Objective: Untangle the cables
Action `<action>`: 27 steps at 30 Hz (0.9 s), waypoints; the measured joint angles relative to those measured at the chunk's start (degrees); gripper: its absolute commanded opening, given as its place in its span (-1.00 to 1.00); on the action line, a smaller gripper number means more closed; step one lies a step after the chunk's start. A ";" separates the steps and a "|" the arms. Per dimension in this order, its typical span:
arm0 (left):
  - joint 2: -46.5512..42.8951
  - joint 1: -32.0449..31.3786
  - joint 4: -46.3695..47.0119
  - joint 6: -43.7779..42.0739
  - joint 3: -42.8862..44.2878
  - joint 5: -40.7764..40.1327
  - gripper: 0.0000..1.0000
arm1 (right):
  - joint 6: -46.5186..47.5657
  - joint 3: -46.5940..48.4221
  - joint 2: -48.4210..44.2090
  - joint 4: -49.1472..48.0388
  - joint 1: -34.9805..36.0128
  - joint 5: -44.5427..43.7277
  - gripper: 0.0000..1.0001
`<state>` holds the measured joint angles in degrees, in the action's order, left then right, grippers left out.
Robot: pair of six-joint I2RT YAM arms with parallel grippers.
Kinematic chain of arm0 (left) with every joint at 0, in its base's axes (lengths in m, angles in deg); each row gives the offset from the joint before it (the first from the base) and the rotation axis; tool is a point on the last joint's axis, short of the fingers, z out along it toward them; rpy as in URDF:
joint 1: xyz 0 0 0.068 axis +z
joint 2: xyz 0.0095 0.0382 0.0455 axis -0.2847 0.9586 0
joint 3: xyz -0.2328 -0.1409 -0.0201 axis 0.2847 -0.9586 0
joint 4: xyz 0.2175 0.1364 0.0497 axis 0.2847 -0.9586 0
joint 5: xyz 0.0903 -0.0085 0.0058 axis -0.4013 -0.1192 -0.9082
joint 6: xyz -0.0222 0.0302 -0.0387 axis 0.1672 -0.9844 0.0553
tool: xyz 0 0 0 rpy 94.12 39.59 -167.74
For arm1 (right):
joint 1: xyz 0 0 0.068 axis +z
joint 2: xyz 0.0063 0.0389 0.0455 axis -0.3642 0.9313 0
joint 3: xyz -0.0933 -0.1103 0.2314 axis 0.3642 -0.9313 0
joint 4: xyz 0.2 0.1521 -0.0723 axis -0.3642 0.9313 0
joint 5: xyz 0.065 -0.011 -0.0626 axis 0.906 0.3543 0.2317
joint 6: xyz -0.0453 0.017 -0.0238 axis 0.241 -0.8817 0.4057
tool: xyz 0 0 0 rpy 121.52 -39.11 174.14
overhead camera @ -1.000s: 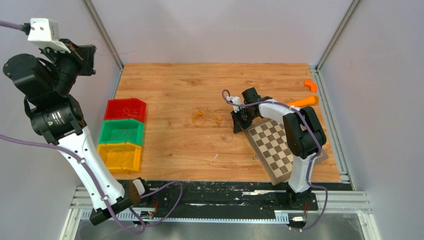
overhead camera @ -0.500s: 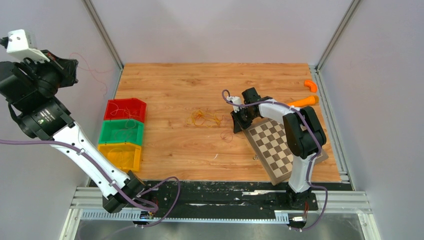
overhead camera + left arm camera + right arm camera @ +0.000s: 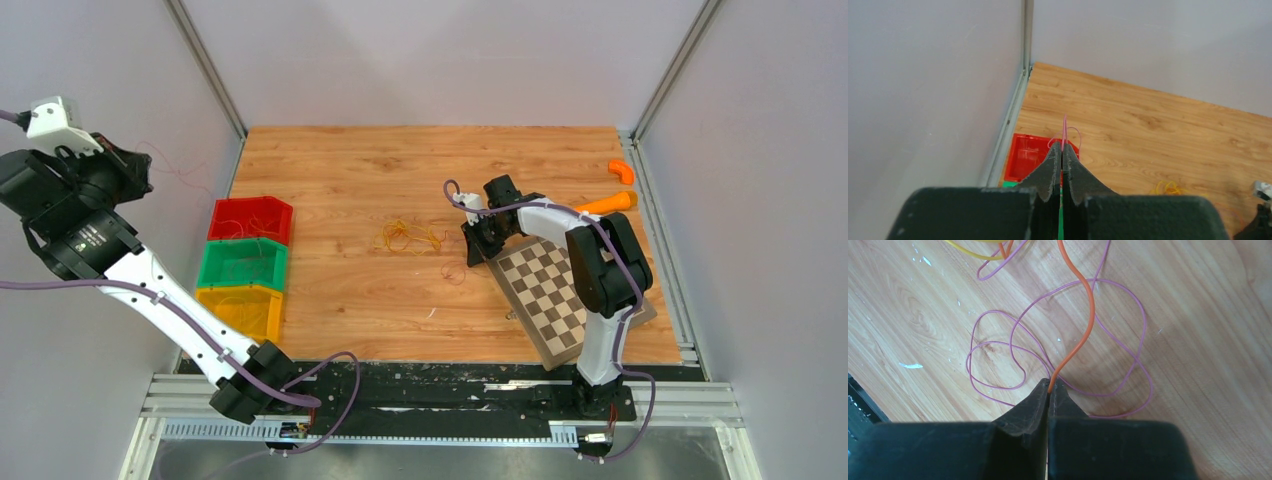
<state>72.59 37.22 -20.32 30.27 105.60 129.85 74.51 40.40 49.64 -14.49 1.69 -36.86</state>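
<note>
No text, number, brand or sign could be read in any view. The only print was a small white marking on the black joint housing of the left arm, seen from the top camera, and it was too small to make out.

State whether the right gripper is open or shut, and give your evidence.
Shut. The right gripper has its fingertips pressed together, pinching the end of the orange cable between them.
</note>
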 measured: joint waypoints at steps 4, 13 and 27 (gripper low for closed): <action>-1.14 0.26 -0.68 -4.59 -2.16 -1.07 -1.00 | 0.02 0.00 0.00 0.02 0.00 0.02 -1.00; -1.25 0.31 -9.90 -21.33 -8.17 -4.22 -1.00 | 0.33 0.02 0.00 0.20 0.00 -0.02 -1.00; 2.01 0.28 -2.32 -31.23 -34.01 -4.85 -1.00 | 0.39 0.07 0.04 0.28 0.00 0.09 -1.00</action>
<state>74.60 37.50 -22.64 -0.96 71.59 125.00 74.91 40.46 49.68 -14.21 1.69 -36.78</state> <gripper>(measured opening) 0.007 0.006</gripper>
